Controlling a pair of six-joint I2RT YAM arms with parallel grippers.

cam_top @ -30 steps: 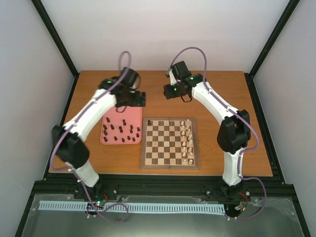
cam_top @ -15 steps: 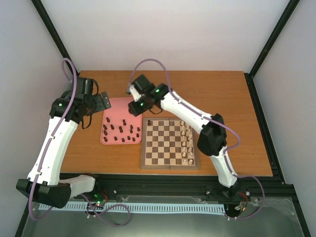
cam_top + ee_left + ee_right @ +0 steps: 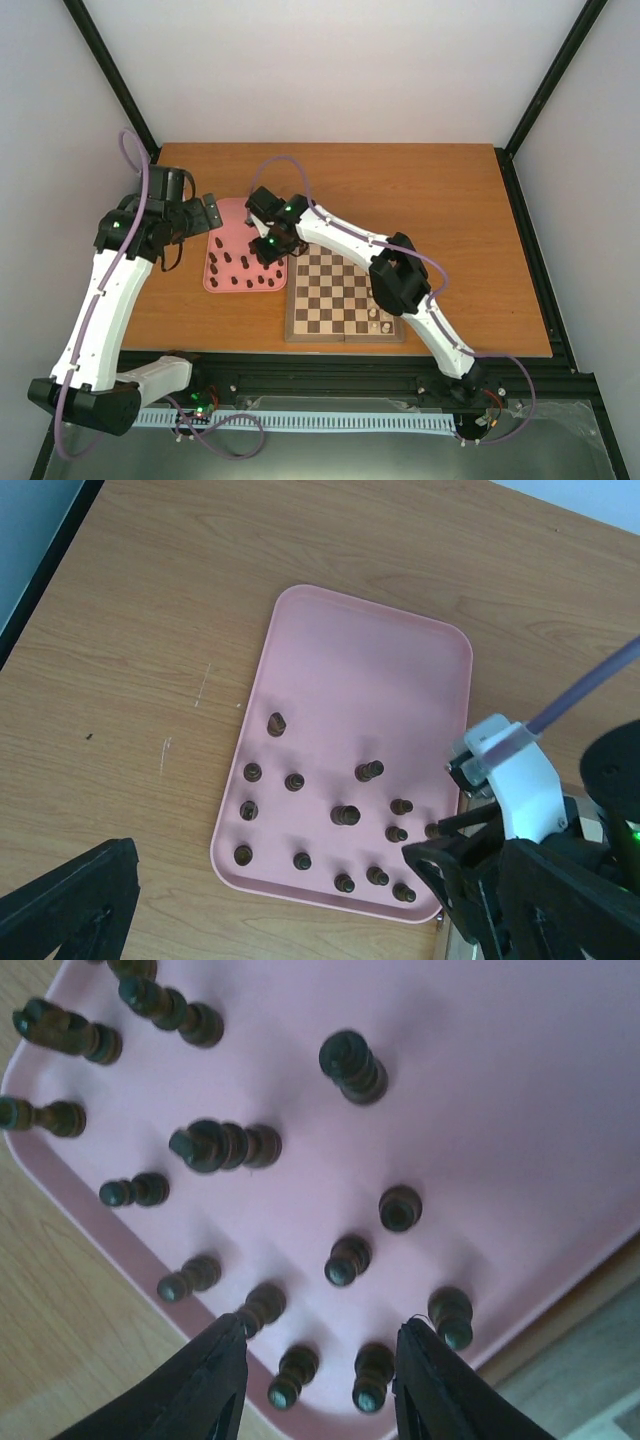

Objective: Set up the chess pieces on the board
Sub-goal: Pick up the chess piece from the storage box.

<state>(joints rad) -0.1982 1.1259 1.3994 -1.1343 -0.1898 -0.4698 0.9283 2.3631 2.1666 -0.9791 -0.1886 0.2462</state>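
An orange-brown wood-grain surface (image 3: 440, 200) carries a pink rectangular plastic tray (image 3: 380, 670) with rounded corners. Just right of the tray lies a square wooden chessboard (image 3: 330, 300) of dark brown and cream squares. The small dark brown turned chess pieces (image 3: 346, 815) stand scattered over the tray's near half. A few cream-white pieces (image 3: 379, 320) show at the board's right edge. The white right arm (image 3: 340, 235) stretches low across the board's far right corner and hides much of it. Its black right pincer (image 3: 322, 1332) hangs over the near right part of the tray, fingers partly apart and empty, with pieces beneath. The left arm (image 3: 105, 290) bends up to the left of the tray, its left pincer (image 3: 212, 212) spread wide and holding nothing.
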